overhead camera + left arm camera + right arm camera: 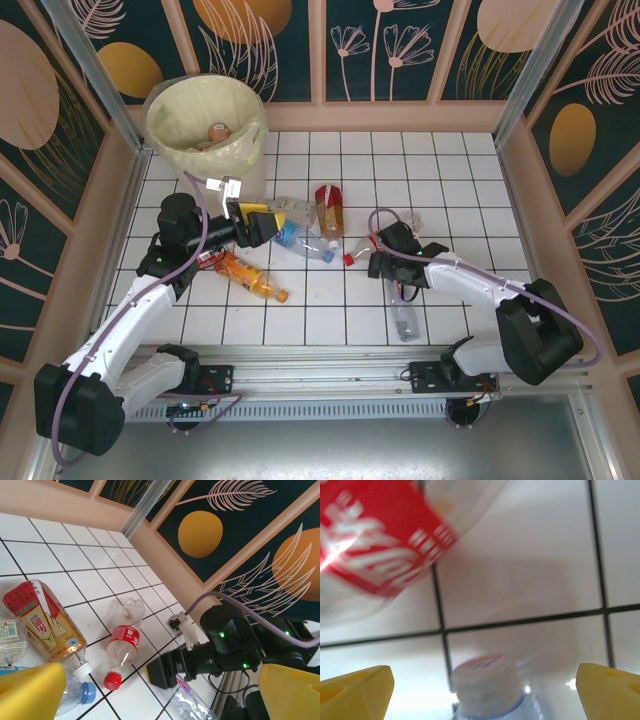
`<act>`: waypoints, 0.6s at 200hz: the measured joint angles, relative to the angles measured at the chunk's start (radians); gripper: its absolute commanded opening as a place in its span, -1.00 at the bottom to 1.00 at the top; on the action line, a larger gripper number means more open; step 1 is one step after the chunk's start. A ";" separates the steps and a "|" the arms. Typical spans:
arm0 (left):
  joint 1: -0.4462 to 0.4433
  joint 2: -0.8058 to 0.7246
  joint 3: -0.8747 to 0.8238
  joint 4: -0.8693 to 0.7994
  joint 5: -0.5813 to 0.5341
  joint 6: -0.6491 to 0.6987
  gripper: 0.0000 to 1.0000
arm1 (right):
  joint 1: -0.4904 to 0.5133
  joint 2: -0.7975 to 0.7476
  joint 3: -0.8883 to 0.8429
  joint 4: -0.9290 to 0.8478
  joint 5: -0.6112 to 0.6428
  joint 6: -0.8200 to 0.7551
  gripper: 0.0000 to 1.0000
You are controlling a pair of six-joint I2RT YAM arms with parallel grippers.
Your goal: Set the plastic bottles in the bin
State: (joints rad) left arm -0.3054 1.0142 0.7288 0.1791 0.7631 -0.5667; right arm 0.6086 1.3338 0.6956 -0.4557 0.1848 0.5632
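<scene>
1. The bin (160,105) stood in the far left corner of the tiled table (460,190). Something orange and bottle-like lay inside its pale liner.
2. Several plastic bottles were out on the tiles: an orange bottle (250,277), a blue-labelled bottle (300,243), a red-and-yellow bottle (329,208), a red-labelled bottle (362,248) and a clear bottle (404,318) near the front edge.
3. The right gripper (385,262) hung low over the tiles, released and holding nothing. From its wrist, the clear bottle's white cap (482,680) sat between the two yellow fingers (355,690), touching neither. The red-labelled bottle lay just beyond.
4. The left gripper (258,222) hovered over the cluster beside the blue-labelled bottle, its jaws spread wide and empty.
5. To my eye the step in hand was a pick: the right arm was lining up on the clear bottle, with no grasp made yet.
6. Next it would need to bring the fingers down around the neck or body, clench firmly, and lift clear of the red-labelled bottle close by.
7. The bin was well away on the other side, so the carry looked long for that arm. A round bottle could also roll off as the jaws closed.
</scene>
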 measured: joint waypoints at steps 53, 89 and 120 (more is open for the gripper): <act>0.000 0.000 0.000 0.000 0.000 0.000 0.97 | 0.094 -0.034 0.001 -0.102 -0.029 -0.003 0.77; 0.000 0.000 0.000 -0.003 0.000 0.000 0.97 | 0.127 -0.014 0.001 -0.140 -0.037 0.004 0.73; -0.002 -0.002 0.000 -0.011 -0.002 -0.004 0.97 | 0.169 0.041 0.001 -0.145 -0.048 0.003 0.62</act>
State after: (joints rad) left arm -0.3073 1.0119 0.7288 0.1680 0.7616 -0.5705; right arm 0.7776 1.3746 0.6968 -0.6006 0.1371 0.5663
